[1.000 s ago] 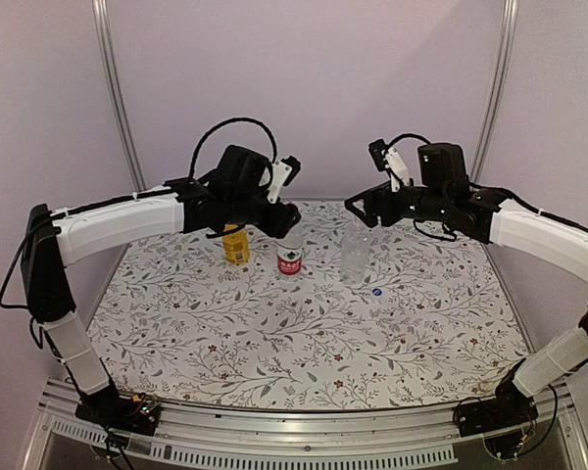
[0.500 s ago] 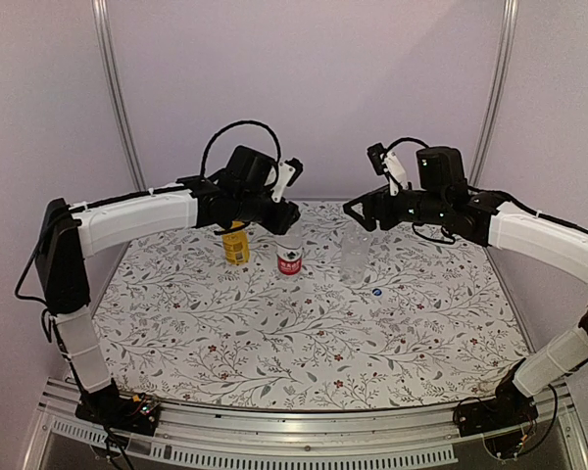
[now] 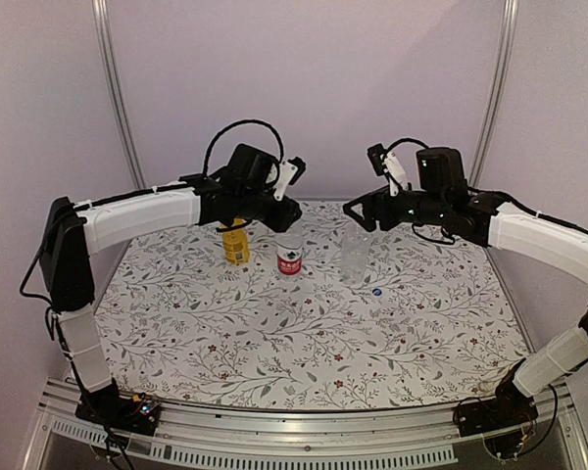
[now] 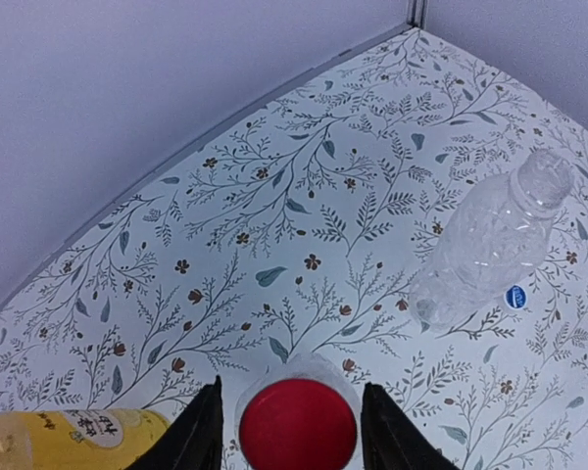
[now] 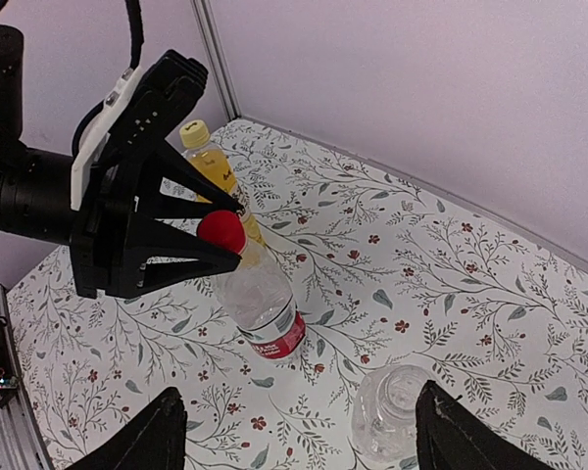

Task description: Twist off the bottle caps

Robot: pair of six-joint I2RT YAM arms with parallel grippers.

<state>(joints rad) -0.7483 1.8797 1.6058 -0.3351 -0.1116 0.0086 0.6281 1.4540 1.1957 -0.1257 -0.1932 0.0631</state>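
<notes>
Red-labelled bottle (image 3: 290,258) with its red cap (image 4: 297,427) on. Left gripper (image 3: 287,219) above it, jaws parted astride the cap, gripping nothing. To its right: uncapped clear bottle (image 3: 354,257), blue-white cap (image 3: 376,291), and right gripper (image 3: 354,210), spread wide and empty.

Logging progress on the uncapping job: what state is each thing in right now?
Yellow bottle: upright, capped.
Red-label bottle: upright, red cap on.
Clear bottle: upright, uncapped.
Blue-white cap: loose on the table.
Left gripper: open, straddling the red cap.
Right gripper: open, empty.
</notes>
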